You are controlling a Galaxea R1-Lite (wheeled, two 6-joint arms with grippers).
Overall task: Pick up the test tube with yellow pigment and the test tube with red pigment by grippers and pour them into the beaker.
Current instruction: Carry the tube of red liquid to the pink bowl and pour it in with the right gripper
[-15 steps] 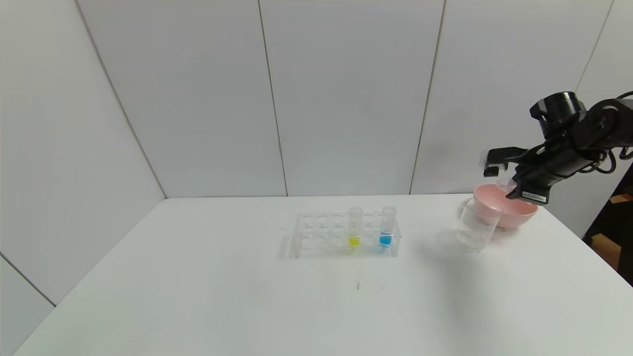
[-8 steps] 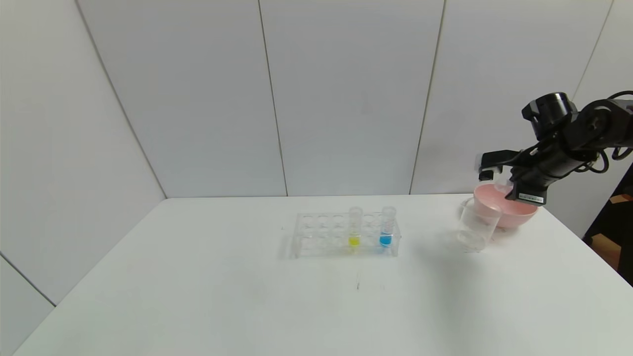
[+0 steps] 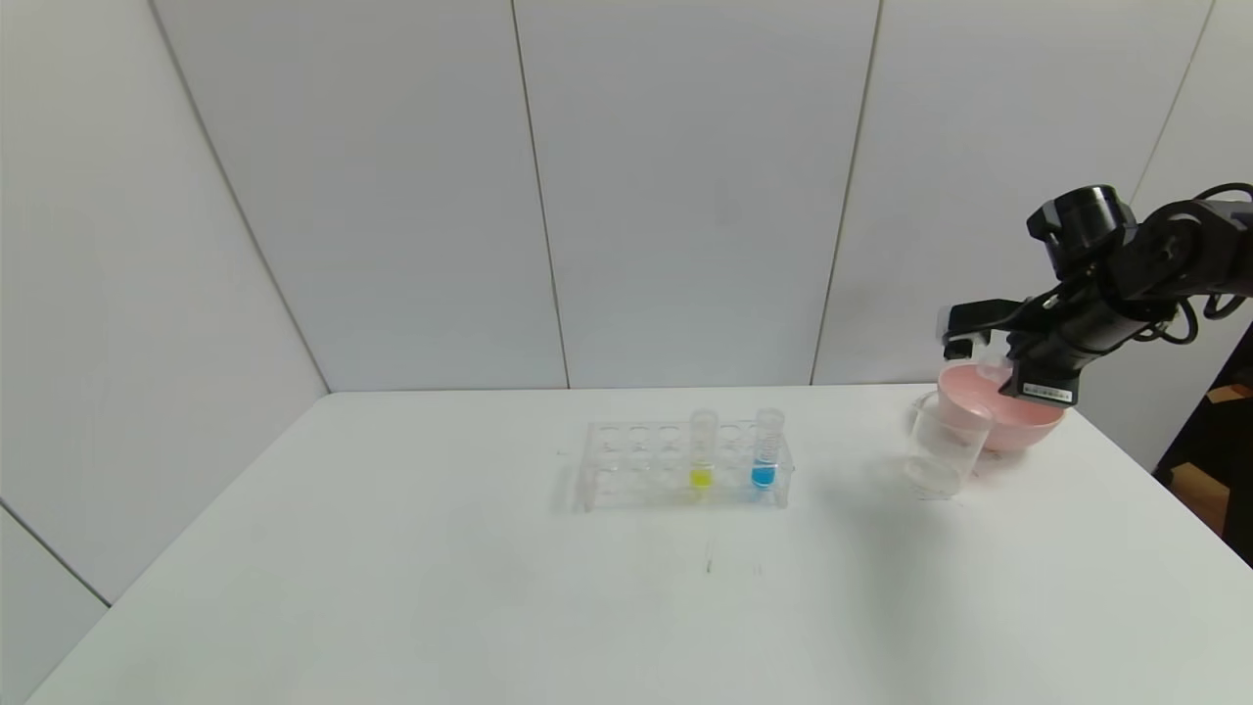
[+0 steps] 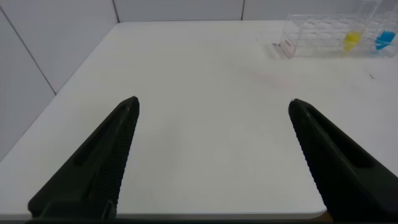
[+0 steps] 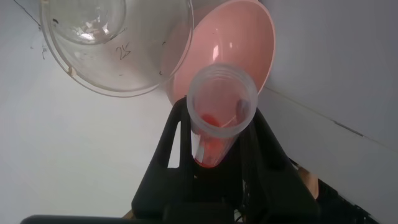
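Right gripper [image 3: 991, 364] stayed at the frame's right edge — clamped on the small clear red-pigment test tube [image 5: 219, 118].

Tube sat over the pink bowl [image 3: 1028, 419], short of the clear beaker [image 3: 942, 446] — pour not started; yellow-pigment tube [image 3: 702, 452] racked mid-frame; left gripper [image 4: 211, 162] idle, wide open.

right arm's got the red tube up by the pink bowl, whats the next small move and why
Probably shift the right gripper toward the beaker: the test tube with red pigment, clamped in its jaws, sits over the pink bowl, and red liquid remains inside.
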